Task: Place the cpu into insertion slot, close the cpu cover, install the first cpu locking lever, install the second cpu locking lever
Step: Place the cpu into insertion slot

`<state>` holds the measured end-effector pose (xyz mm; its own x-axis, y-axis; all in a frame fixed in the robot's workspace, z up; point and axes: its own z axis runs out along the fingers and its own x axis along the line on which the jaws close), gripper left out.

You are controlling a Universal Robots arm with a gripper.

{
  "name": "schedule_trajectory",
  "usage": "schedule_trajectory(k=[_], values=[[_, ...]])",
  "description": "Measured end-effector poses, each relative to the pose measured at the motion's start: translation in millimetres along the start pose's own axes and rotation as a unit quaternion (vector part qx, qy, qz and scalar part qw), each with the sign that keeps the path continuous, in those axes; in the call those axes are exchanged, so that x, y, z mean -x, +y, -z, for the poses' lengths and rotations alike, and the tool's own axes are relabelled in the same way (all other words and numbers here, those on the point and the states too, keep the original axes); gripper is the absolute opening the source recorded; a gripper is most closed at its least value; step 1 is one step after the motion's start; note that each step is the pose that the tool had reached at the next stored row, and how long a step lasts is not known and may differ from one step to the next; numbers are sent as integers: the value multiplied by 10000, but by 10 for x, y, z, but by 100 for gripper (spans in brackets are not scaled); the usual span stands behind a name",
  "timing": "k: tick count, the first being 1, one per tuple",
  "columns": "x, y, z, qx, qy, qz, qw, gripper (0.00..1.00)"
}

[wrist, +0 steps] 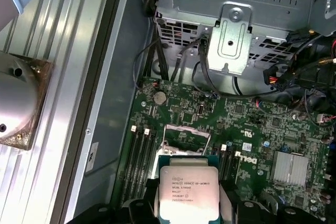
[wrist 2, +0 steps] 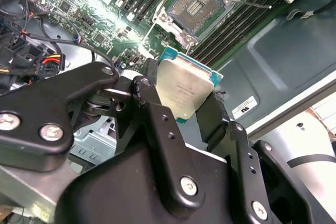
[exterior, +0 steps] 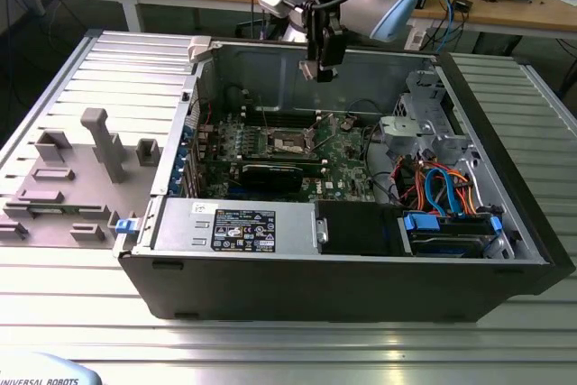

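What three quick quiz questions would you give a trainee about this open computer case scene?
1. Multiple choice: the gripper is shut on A) the cpu, B) a red cable, C) nothing.
2. Fill in: the insertion slot sits in a ____ circuit board.
3. True or false: the cpu already lies in the insertion slot.
Key: 1 A. 2 green. 3 false; the cpu is held above the circuit board, and the insertion slot is bare.
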<state>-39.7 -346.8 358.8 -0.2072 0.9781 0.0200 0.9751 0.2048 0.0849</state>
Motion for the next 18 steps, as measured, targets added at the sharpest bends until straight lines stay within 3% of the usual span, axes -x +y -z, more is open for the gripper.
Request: schedule_trajectory(k=[11,13,14,18], values=[[-1,-3,-1,0,0,-4,10000,54],[-1,-4,-6,4,-10,-135,9999,54],[-1,-4,-12,6,-26,-317,9995,54],[-1,-6,-27,-7,-28,-367,9993,54]])
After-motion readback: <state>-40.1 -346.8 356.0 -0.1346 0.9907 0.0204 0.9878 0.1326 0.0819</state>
